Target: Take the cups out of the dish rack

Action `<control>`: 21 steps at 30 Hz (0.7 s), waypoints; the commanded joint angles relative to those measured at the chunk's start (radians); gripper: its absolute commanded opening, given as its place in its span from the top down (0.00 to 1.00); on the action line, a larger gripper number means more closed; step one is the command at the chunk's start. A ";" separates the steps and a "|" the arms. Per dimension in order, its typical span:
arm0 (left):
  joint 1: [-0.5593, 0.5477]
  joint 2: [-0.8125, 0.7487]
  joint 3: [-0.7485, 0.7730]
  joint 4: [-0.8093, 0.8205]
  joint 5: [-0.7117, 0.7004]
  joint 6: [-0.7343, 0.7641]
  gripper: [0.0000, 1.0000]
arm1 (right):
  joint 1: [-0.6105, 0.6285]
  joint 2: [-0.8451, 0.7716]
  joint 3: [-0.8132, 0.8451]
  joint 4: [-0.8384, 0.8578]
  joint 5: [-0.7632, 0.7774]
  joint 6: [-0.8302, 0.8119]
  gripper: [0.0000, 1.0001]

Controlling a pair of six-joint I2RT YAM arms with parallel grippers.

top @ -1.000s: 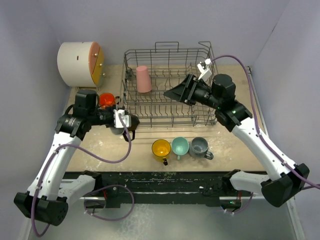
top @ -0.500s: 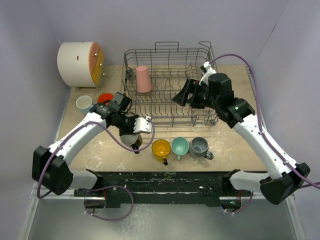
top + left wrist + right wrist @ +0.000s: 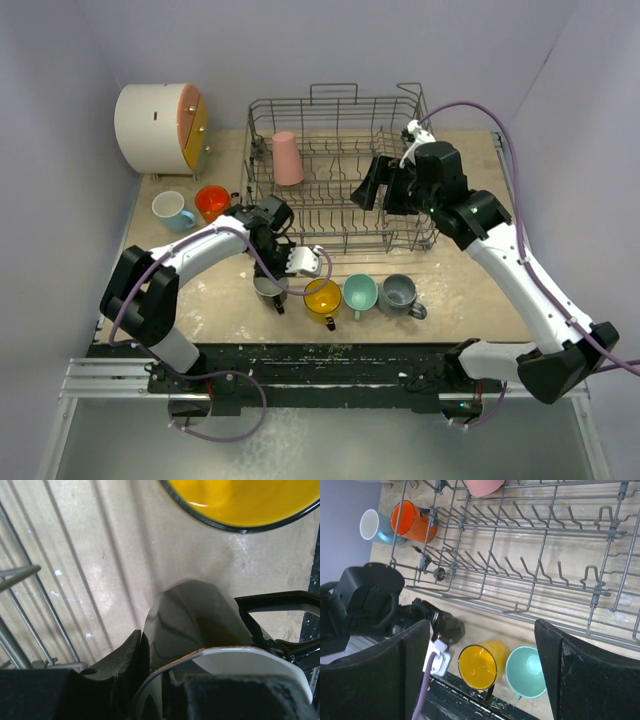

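One pink cup [image 3: 288, 160] sits inside the grey wire dish rack [image 3: 340, 228].

Left gripper [image 3: 272, 282] clamped low, right gripper [image 3: 368, 186] raised, jaws wide apart

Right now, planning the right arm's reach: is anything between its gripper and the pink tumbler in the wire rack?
No cup. Only upright tines of the grey wire dish rack rise between the open right gripper and the pink handleless tumbler.
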 commanded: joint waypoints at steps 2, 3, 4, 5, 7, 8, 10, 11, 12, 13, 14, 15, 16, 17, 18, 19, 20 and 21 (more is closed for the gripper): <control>-0.034 0.001 0.050 0.004 0.048 -0.018 1.00 | -0.004 0.058 0.084 -0.012 0.031 -0.049 0.12; -0.040 0.005 0.052 0.005 0.055 -0.021 1.00 | -0.004 0.070 0.092 -0.014 0.032 -0.053 0.12; -0.046 0.006 0.051 0.005 0.059 -0.027 1.00 | -0.005 0.090 0.103 -0.016 0.033 -0.059 0.11; -0.052 0.007 0.048 0.009 0.062 -0.032 1.00 | -0.006 0.106 0.119 -0.018 0.035 -0.065 0.10; -0.062 0.006 0.040 0.026 0.062 -0.041 1.00 | -0.005 0.138 0.149 -0.024 0.041 -0.077 0.09; -0.065 0.006 0.038 0.030 0.063 -0.042 1.00 | -0.005 0.155 0.165 -0.026 0.044 -0.081 0.08; -0.073 0.006 0.044 0.031 0.064 -0.045 0.84 | -0.005 0.191 0.204 -0.027 0.052 -0.092 0.02; -0.076 0.006 0.052 0.020 0.065 -0.044 0.68 | -0.006 0.212 0.225 -0.025 0.053 -0.097 0.00; -0.078 0.007 0.065 0.005 0.066 -0.039 0.55 | -0.008 0.238 0.251 -0.025 0.054 -0.104 0.00; -0.079 -0.001 0.078 -0.014 0.065 -0.035 0.42 | -0.007 0.267 0.276 -0.025 0.055 -0.111 0.00; -0.079 -0.009 0.096 -0.032 0.063 -0.031 0.33 | -0.007 0.297 0.305 -0.023 0.055 -0.117 0.00; -0.079 -0.024 0.110 -0.050 0.061 -0.025 0.20 | -0.007 0.337 0.327 -0.014 0.054 -0.123 0.00; -0.079 -0.044 0.125 -0.068 0.059 -0.020 0.14 | -0.008 0.367 0.358 -0.004 0.052 -0.130 0.00; -0.077 -0.066 0.139 -0.088 0.057 -0.015 0.03 | -0.008 0.406 0.387 0.001 0.050 -0.137 0.00; -0.077 -0.094 0.160 -0.104 0.054 -0.014 0.00 | -0.007 0.447 0.418 0.004 0.048 -0.145 0.00; -0.075 -0.119 0.178 -0.121 0.049 -0.019 0.01 | -0.006 0.489 0.458 0.002 0.049 -0.156 0.00; -0.069 -0.148 0.199 -0.131 0.041 -0.026 0.01 | -0.006 0.536 0.506 -0.003 0.059 -0.168 0.00; -0.058 -0.174 0.220 -0.141 0.034 -0.036 0.01 | -0.006 0.584 0.556 -0.003 0.085 -0.191 0.00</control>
